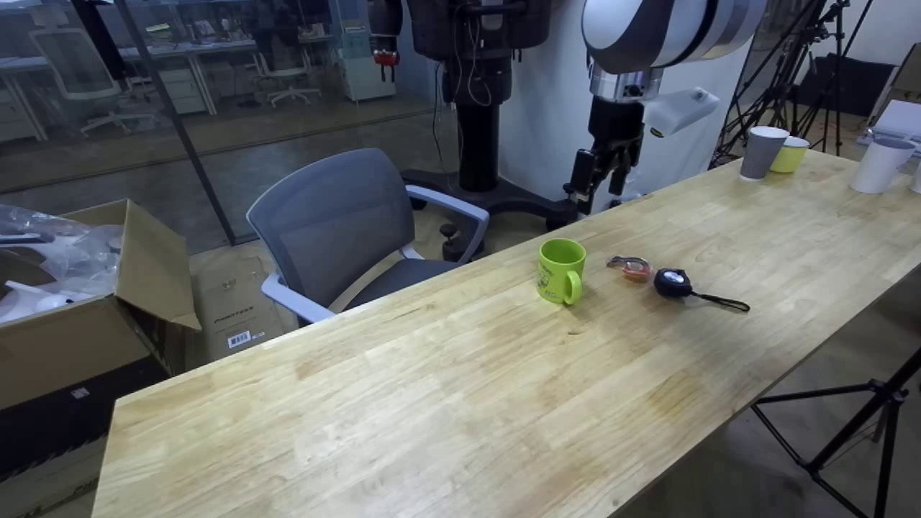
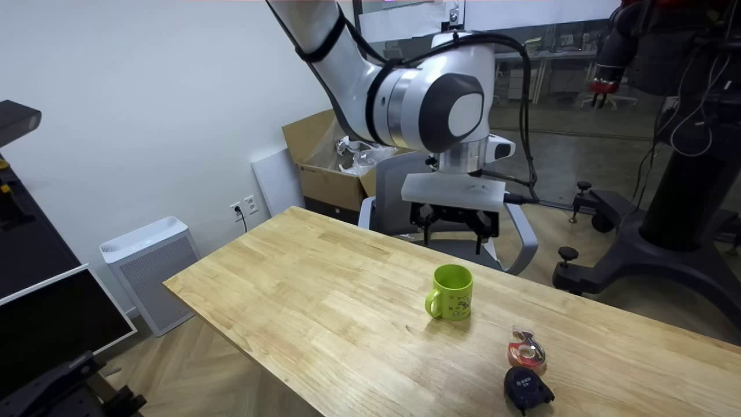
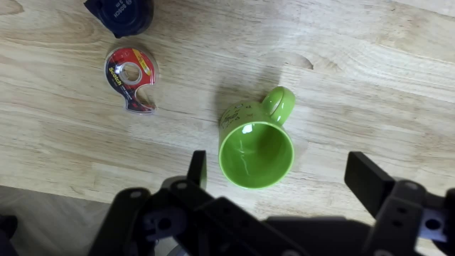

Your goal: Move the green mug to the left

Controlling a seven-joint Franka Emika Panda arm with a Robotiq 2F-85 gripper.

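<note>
The green mug stands upright on the wooden table, close to one long edge. It also shows in an exterior view, with its handle on the side facing that camera. In the wrist view the mug shows its open mouth, which looks empty, and its handle points to the picture's upper right. My gripper is open and empty, its fingers spread wider than the mug. The mug appears between them, closer to the picture's left finger, touching neither. In both exterior views the gripper hangs above tabletop height, apart from the mug.
A tape dispenser and a dark tape measure lie near the mug. A grey cup, a yellow-green cup and a white cup stand at the table's far end. A chair stands against the long edge.
</note>
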